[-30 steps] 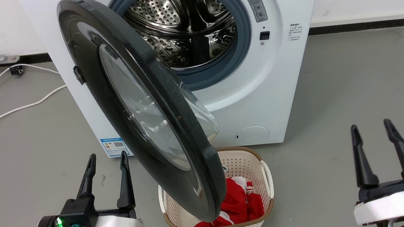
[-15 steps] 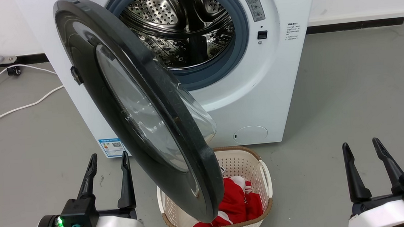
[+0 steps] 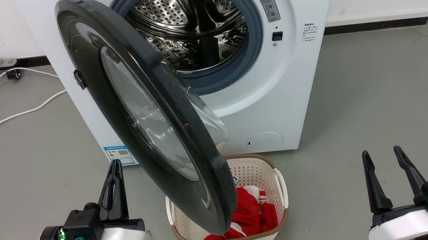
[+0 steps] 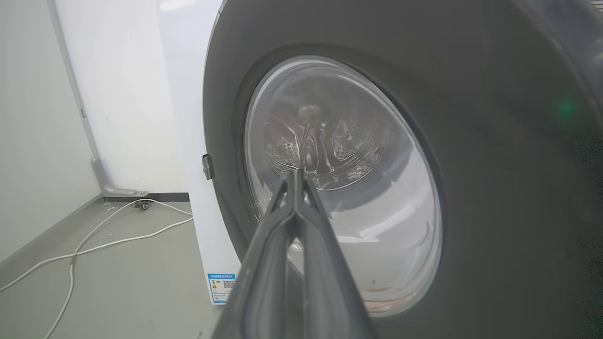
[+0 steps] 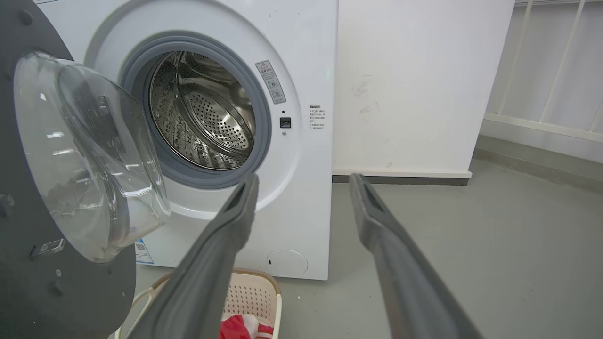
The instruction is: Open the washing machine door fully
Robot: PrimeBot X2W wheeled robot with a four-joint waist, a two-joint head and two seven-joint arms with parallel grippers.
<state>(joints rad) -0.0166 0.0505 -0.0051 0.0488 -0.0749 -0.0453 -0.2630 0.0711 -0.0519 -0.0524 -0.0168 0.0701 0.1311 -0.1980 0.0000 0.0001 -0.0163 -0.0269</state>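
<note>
Head view: the large round glossy black washing machine door hangs half-open over a cream perforated plastic laundry basket. The left gripper, spread half a second ago, is now pinched closed on nothing. The right gripper stays wide.

Left wrist view: the door's outer face.

Right wrist view: its bulging inner glass.

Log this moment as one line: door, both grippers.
washing machine door: partly open, unheld | left gripper: jaws shut, empty, facing door's outer side | right gripper: jaws open, empty, clear of door
</note>
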